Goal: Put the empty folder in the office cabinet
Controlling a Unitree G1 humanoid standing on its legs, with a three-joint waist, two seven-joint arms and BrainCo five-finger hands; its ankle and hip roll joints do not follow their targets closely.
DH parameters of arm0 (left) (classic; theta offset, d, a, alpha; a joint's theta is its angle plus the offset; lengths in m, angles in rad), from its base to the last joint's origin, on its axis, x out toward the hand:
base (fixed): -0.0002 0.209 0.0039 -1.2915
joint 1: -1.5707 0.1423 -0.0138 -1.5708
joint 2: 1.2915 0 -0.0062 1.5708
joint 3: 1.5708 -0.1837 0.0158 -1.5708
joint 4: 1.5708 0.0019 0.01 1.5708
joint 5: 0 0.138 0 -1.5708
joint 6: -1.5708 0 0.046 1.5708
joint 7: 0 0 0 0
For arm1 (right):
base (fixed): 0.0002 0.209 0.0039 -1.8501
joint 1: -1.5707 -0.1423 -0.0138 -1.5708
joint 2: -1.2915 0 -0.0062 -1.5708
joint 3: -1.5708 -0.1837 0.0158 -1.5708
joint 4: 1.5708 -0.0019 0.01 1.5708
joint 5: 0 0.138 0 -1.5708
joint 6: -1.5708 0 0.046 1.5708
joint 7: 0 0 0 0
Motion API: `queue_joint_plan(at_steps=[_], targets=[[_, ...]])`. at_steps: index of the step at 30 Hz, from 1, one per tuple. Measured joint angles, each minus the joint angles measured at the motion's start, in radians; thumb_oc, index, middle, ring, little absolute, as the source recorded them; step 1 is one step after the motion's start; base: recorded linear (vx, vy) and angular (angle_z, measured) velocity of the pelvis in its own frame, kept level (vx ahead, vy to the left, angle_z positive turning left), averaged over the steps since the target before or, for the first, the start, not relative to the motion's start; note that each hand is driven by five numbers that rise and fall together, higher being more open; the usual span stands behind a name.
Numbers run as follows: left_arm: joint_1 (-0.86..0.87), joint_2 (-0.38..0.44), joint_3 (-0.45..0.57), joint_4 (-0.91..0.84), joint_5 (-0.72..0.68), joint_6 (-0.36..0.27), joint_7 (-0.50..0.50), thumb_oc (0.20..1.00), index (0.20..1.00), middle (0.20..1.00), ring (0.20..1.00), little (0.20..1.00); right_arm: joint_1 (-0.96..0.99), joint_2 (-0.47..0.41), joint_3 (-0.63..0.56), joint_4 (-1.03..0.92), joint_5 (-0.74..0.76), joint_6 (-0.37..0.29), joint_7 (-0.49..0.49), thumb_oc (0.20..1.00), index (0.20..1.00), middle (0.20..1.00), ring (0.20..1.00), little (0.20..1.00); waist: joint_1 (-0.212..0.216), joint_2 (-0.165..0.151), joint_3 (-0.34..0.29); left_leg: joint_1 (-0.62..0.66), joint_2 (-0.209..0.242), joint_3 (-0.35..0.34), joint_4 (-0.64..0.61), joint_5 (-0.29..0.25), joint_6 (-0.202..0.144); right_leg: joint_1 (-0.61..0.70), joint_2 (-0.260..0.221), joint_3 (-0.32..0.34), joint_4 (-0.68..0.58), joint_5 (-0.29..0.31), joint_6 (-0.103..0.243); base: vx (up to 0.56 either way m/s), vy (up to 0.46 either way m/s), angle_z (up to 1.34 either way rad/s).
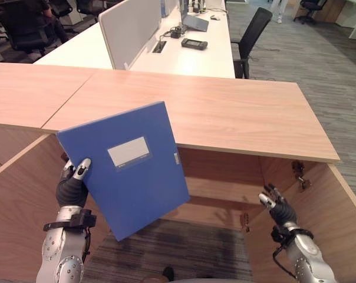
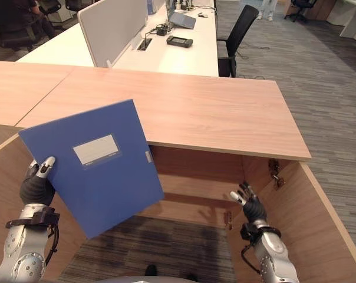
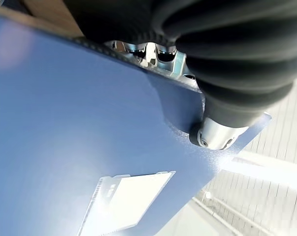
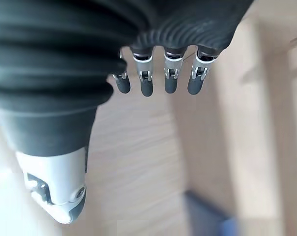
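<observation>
Before the open cabinet [image 1: 225, 177], the left robot hand [image 1: 72, 186] grips the blue folder [image 1: 128, 168].

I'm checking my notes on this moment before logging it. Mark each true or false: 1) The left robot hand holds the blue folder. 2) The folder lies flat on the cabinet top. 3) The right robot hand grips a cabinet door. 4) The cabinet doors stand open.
1) True: the left robot hand pinches the blue folder.
2) False: it is held up, tilted, in front of the cabinet.
3) False: the right robot hand is open, holding nothing.
4) True.
</observation>
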Motion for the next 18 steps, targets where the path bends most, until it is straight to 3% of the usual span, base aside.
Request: queue_joint_plan(at_steps=[9, 18], targets=[[0.005, 0.067, -0.039, 0.001, 0.011, 0.032, -0.059, 0.2, 0.2, 0.2, 0.2, 0.2, -0.018, -0.005, 0.033, 0.057, 0.04, 0.014, 0.02, 1.0, 1.0, 1.0, 1.0, 1.0, -0.011, -0.001, 0.0, 0.0, 0.001, 0.006, 0.0, 0.0, 0.0, -0.002, 0.0, 0.002, 0.0, 0.0, 0.0, 0.0, 0.0, 0.0], [-0.001, 0.085, -0.047, 0.002, 0.115, 0.046, -0.085, 0.2, 0.2, 0.2, 0.2, 0.2, -0.053, -0.046, 0.177, -0.093, 0.114, 0.023, 0.154, 1.0, 1.0, 1.0, 1.0, 1.0, -0.009, -0.013, -0.007, -0.001, 0.001, 0.006, 0.0, -0.003, -0.004, -0.002, 0.0, 0.002, 0.0, 0.0, 0.0, 0.0, 0.0, 0.0]])
